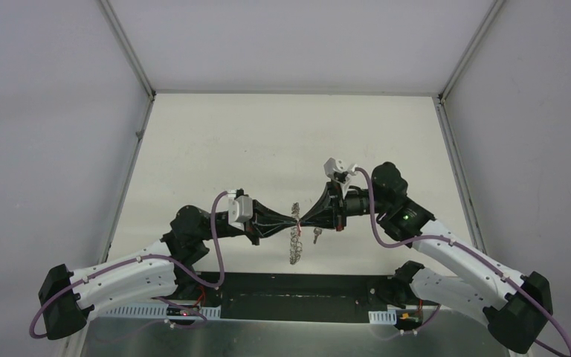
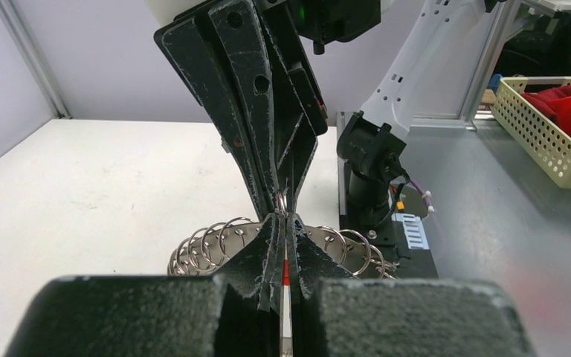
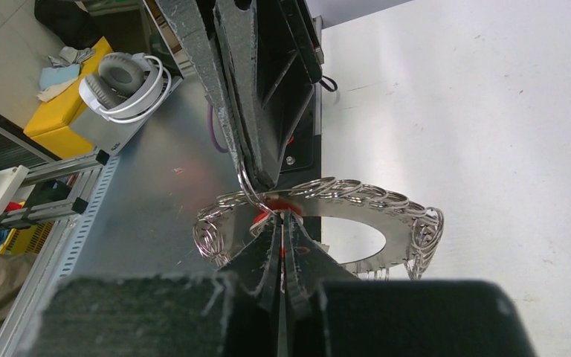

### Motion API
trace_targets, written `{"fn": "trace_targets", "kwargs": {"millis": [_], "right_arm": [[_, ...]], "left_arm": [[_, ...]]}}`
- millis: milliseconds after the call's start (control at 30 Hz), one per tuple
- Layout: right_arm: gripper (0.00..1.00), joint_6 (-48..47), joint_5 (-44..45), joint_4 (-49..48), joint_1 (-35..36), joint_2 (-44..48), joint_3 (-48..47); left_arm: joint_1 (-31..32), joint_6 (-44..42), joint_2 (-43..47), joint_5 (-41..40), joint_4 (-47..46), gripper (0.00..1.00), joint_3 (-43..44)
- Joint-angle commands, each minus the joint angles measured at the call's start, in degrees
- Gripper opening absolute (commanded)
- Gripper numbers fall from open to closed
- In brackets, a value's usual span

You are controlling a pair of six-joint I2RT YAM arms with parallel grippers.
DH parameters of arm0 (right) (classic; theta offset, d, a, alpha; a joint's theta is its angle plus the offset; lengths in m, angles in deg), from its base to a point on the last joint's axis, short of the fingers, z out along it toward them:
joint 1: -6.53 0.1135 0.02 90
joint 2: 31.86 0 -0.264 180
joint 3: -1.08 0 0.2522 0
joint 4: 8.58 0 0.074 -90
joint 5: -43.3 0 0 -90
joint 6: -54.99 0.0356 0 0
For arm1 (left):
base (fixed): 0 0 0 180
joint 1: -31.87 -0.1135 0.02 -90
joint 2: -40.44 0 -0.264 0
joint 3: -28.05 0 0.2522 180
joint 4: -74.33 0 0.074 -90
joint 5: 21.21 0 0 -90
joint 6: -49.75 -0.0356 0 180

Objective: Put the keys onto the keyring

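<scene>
Above the table's near half my two grippers meet tip to tip. The keyring (image 1: 294, 242) hangs edge-on just under them, a silvery plate fringed with wire loops (image 2: 208, 245) (image 3: 409, 223). My left gripper (image 1: 290, 222) (image 2: 285, 217) is shut on a wire loop of the keyring, the red-headed key (image 2: 286, 274) seen edge-on as a thin red and silver strip. The small silver key (image 1: 317, 236) lies on the table below. My right gripper (image 1: 306, 219) (image 3: 282, 214) is shut at the ring's near rim, apparently on one of its wire loops. A bit of red shows at its tips.
A yellow perforated basket (image 2: 543, 126) with red things stands off the table past the right arm's base (image 2: 375, 149). White headphones (image 3: 123, 82) lie by a yellow box (image 3: 59, 111). A dark metal base plate (image 1: 290, 297) runs along the near edge. Walls enclose the table.
</scene>
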Motion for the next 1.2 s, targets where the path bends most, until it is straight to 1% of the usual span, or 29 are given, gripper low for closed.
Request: {"fn": "trace_targets", "kwargs": {"millis": [0, 267, 500, 533, 567, 600, 633, 733, 800, 867, 900, 933, 1033, 1133, 1167], "right_arm": [[0.00, 0.7, -1.1, -3.6, 0.8, -1.8, -0.9], [0.00, 0.5, -1.3, -3.9, 2.3, -5.3, -2.4], [0.00, 0.1, 1.3, -3.8, 2.6, -5.1, -3.2], [0.06, -0.2, 2.0, -3.4, 2.6, -4.7, -3.1], [0.15, -0.9, 2.9, -2.4, 2.6, -4.2, -3.0], [0.29, -1.5, 4.0, -1.5, 2.6, -3.4, -2.8], [0.40, -2.1, 5.2, -0.4, 2.6, -2.6, -2.5], [0.68, -4.2, 9.3, 3.8, 2.5, 1.2, -1.2], [0.83, -5.9, 12.0, 6.2, 2.4, 4.7, 0.4], [0.93, -6.6, 15.2, 7.9, 2.2, 8.9, 2.2], [0.96, -6.8, 16.7, 8.5, 2.1, 10.9, 3.0], [0.97, -6.8, 17.1, 9.0, 2.1, 12.8, 3.9], [0.97, -6.8, 17.1, 9.5, 1.9, 17.4, 6.0], [0.97, -6.8, 17.1, 9.9, 1.9, 18.6, 7.3], [1.00, -3.0, 29.6, 10.2, 1.9, 18.5, 7.5]], "left_arm": [[0.4, 0.0, -0.3, 1.2, -3.6, 0.00, 1.3], [0.4, 0.2, -0.9, 1.5, -3.6, 0.00, 1.5], [0.4, 0.4, -0.6, 1.4, -3.0, 0.00, 0.9], [0.5, 0.4, -0.3, 1.3, -2.8, 0.00, 0.8], [0.4, 0.3, 0.0, 1.2, -2.5, 0.00, 0.7], [0.4, 0.2, 0.5, 1.0, -2.1, 0.00, 0.6], [0.4, -0.1, 1.0, 0.9, -1.4, 0.00, 0.5], [0.4, -1.2, 3.1, 0.2, 1.8, 0.00, 0.6], [0.4, -2.3, 5.1, -0.4, 5.3, 0.00, 1.1], [0.4, -3.2, 7.7, -1.2, 9.9, 0.00, 1.3], [0.4, -3.7, 8.9, -1.9, 11.9, 0.00, 1.3], [0.4, -4.3, 10.2, -2.5, 13.6, 0.00, 1.3], [0.4, -5.8, 13.5, -4.7, 18.9, 0.00, 1.4], [0.4, -7.0, 16.0, -6.5, 23.9, 0.00, 1.4], [0.4, -7.3, 16.5, -7.3, 25.5, 0.00, 1.4]]}}
